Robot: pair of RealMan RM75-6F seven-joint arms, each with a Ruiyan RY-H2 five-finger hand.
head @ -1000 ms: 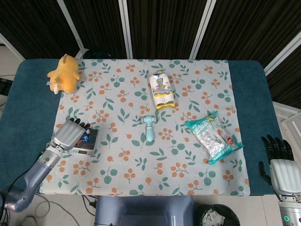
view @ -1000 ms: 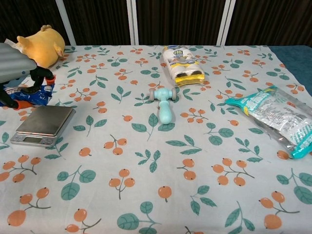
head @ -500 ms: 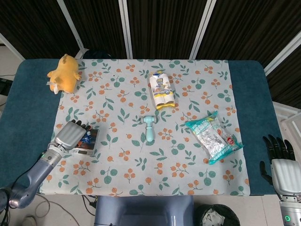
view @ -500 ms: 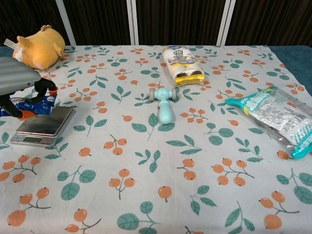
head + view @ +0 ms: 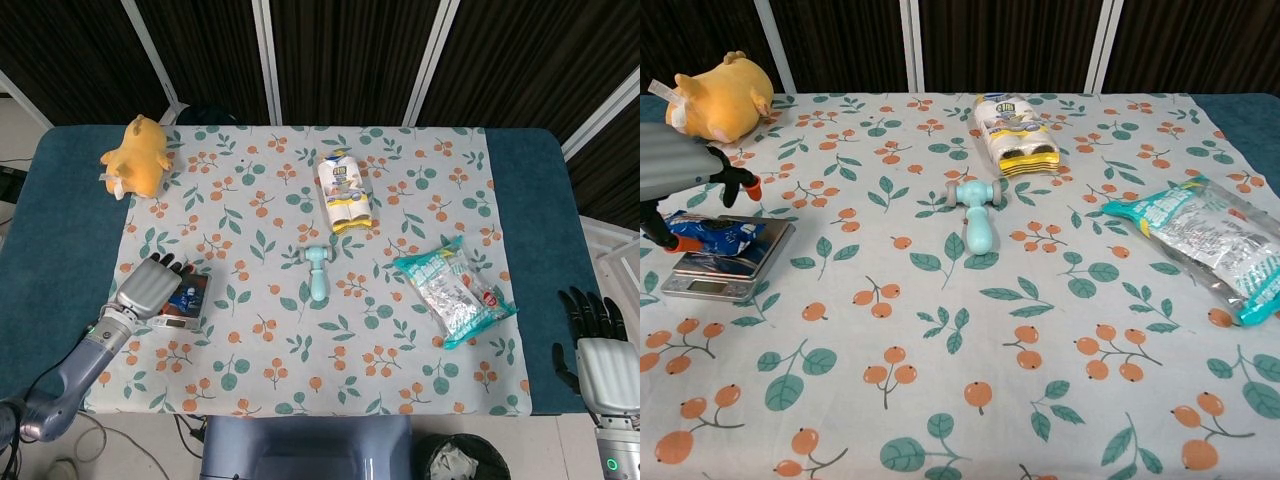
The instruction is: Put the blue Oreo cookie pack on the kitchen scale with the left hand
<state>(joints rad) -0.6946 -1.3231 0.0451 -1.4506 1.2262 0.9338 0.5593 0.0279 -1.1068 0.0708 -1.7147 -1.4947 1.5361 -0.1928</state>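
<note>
So the blue Oreo cookie pack [image 5: 708, 232] is lying flat on the platform of the kitchen scale [image 5: 725, 271], over at the near-left corner of the worktop [image 5: 300, 230]. The left robot hand [image 5: 685, 170] sits right over the pack's left end. In the chest view its orange fingertips [image 5: 738, 182] look lifted a bit above the wrapper, spread rather than wrapped round it, so I'd guess it's letting go, but I honestly can't tell from these two angles whether something underneath is pinching the pack. In the head view the left robot hand [image 5: 147, 288] covers the left part of the scale and the pack [image 5: 187, 296] pokes out to the right of it.

The bit that matters: the pack's long axis runs roughly left-right across the platform, and it lies directly below and slightly right of the palm. So any exit probably wants to be straight up and back toward the left edge, not a sideways swipe that drags the wrapper off.

The right robot hand [image 5: 600, 350] is way off at the far right edge, fingers apart, holding nothing, well away from everything
</note>
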